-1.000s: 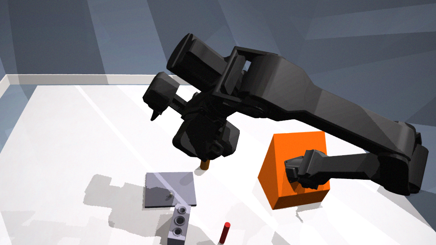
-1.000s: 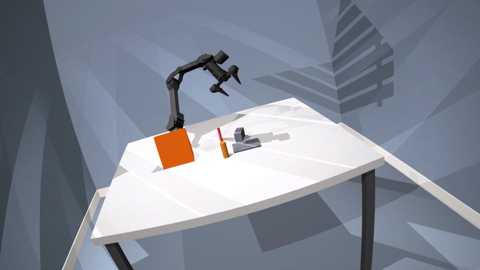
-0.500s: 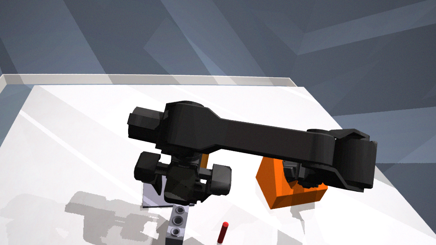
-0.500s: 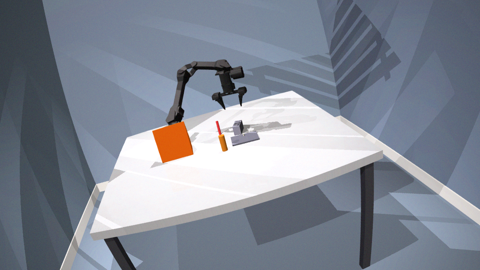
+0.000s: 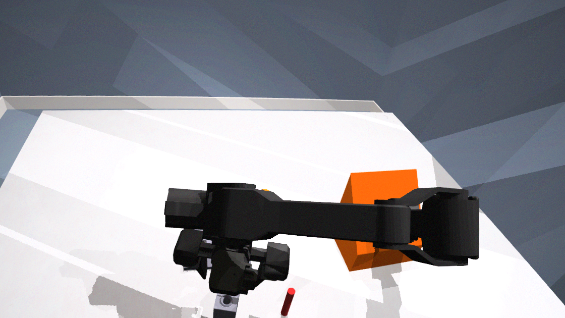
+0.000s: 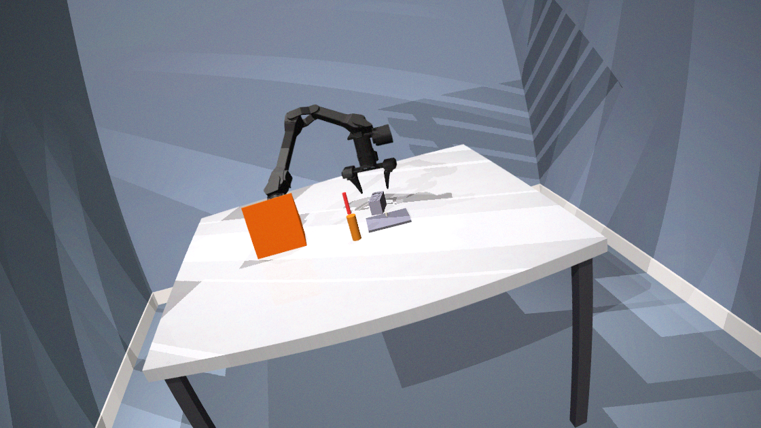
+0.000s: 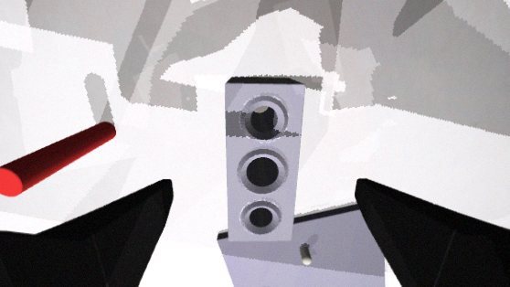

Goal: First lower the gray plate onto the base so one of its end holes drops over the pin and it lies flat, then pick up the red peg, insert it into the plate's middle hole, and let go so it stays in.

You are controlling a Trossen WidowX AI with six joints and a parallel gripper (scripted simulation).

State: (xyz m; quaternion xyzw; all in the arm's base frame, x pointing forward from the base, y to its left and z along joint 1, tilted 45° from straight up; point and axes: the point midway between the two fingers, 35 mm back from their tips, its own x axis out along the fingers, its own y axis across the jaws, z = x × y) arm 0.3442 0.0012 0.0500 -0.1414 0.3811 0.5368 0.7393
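The gray plate (image 5: 233,306) (image 6: 376,204) (image 7: 234,183) is a thick block with three holes in a row, standing beside the base. The flat gray base (image 6: 393,221) (image 7: 260,267) has a small pale pin (image 7: 305,254) sticking up. The pin is outside the plate's holes. The red peg (image 5: 288,302) (image 6: 346,204) (image 7: 59,155) stands upright on the table, left of the plate in the wrist view. My gripper (image 5: 228,277) (image 6: 374,189) (image 7: 265,187) is wide open and empty above the plate, which appears between its fingers in the wrist view. The arm hides most of the base in the top view.
A large orange box (image 5: 383,183) (image 6: 274,226) stands near the arm's base. An orange cylinder (image 6: 353,227) stands upright near the gray base and the red peg. All of these are on the white table (image 5: 158,169) (image 6: 425,244).
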